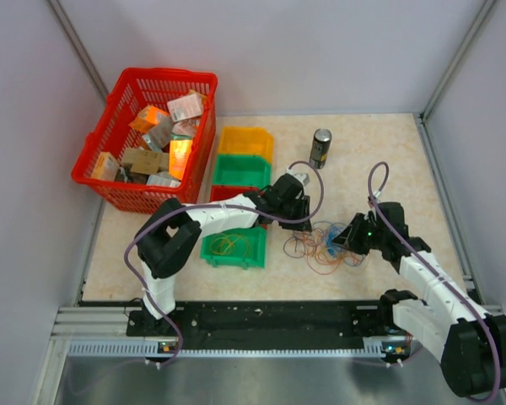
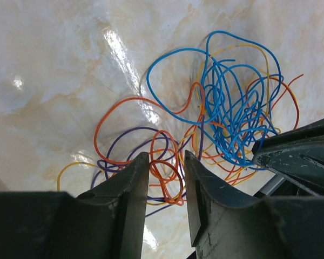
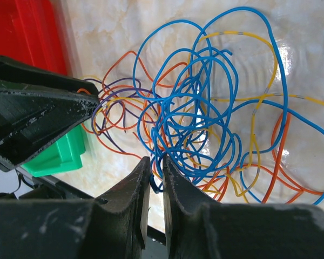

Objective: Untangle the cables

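The cables [image 1: 325, 245] lie as a tangle of blue, orange, yellow and purple loops on the marble tabletop between the two arms. My left gripper [image 2: 166, 156] hangs over the tangle's left side. Its jaws stand a narrow gap apart, with orange loops [image 2: 167, 172] lying in that gap. My right gripper [image 3: 155, 161] is at the tangle's right side, shut on a blue cable [image 3: 157, 186] pinched between its fingers. The bulk of the blue cable [image 3: 205, 108] spreads out beyond its tips. Each wrist view shows the other gripper close by.
A red basket [image 1: 118, 110] of small boxes stands at the back left. Beside it runs a row of small bins: yellow [image 1: 246, 142], green [image 1: 240, 171] and red [image 1: 223, 193]. A nearer green bin [image 1: 211, 253] holds wire loops. A dark can [image 1: 320, 148] stands behind the tangle.
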